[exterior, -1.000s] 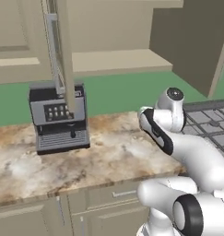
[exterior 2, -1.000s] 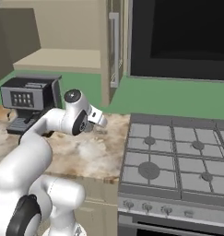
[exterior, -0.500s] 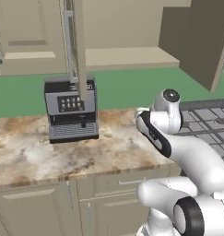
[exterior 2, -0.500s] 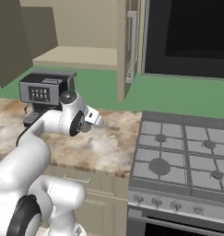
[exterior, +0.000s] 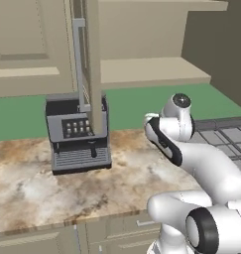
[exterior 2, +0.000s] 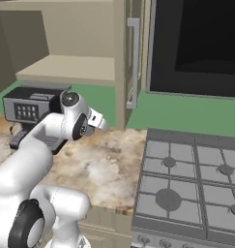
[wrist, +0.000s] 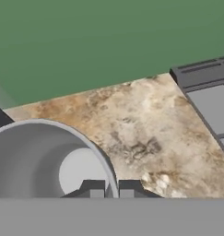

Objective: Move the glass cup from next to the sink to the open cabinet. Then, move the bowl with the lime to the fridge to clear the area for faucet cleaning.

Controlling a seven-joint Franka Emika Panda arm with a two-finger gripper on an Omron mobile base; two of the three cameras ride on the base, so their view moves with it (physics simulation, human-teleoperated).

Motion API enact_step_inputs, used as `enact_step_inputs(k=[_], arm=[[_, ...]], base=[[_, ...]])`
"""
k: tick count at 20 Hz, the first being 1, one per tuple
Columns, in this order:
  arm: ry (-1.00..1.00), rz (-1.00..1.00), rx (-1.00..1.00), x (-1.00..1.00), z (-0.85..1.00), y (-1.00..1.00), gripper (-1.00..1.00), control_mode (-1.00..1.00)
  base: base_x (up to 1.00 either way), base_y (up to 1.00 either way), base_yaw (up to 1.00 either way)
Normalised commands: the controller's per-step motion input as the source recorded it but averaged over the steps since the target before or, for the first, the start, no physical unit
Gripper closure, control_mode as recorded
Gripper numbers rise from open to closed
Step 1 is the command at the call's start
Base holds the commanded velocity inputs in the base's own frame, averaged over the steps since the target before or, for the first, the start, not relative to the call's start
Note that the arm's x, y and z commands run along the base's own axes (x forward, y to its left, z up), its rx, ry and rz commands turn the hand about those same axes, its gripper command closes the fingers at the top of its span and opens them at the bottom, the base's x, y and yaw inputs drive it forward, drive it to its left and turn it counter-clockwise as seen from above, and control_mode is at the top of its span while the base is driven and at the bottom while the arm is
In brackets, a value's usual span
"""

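The glass cup (wrist: 35,156) is a grey cup lying low and left in the hand view. My gripper (wrist: 111,189) is shut on its rim, one fingertip inside and one outside. In the right base view the gripper (exterior 2: 98,122) hovers above the marbled counter, right of the coffee machine. The open cabinet's pale shelf (exterior 2: 70,68) lies above and behind it, and the door's long silver handle (exterior 2: 133,63) hangs just to the right. In the left base view the shelf (exterior: 147,69) sits above my arm. Sink, bowl, lime, fridge and faucet are out of view.
A black coffee machine (exterior: 77,131) stands on the counter (exterior: 42,188) under the cabinet door's edge (exterior: 94,64). A grey gas stove (exterior 2: 191,179) joins the counter on the right. A dark appliance front (exterior 2: 196,43) hangs above the stove. Green wall runs behind.
The whole scene has slid right and grown larger, so the base has driven left and closer to the counter. The arm keeps its pose, with the cup still gripped.
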Motion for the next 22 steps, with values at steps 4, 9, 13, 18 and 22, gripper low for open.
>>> enact_step_inputs(k=[4, 9, 13, 18, 22], arm=[[-0.14, -0.04, 0.0, 0.08, 0.98, 0.05, 1.0, -1.0], [-0.16, -0.06, 0.04, -0.15, 1.0, 0.0, 1.0, -1.0], [-0.09, -0.12, 0.2, -0.29, 1.0, 0.0, 1.0, -1.0], [-0.02, -0.16, 0.37, -0.1, 0.97, -0.02, 1.0, -1.0], [0.0, -0.26, 0.37, 0.01, 0.63, 0.0, 1.0, -1.0]], base=[[0.0, 0.0, 0.0], [0.0, 0.0, 0.0], [0.0, 0.0, 0.0], [0.0, 0.0, 0.0], [0.0, 0.0, 0.0]])
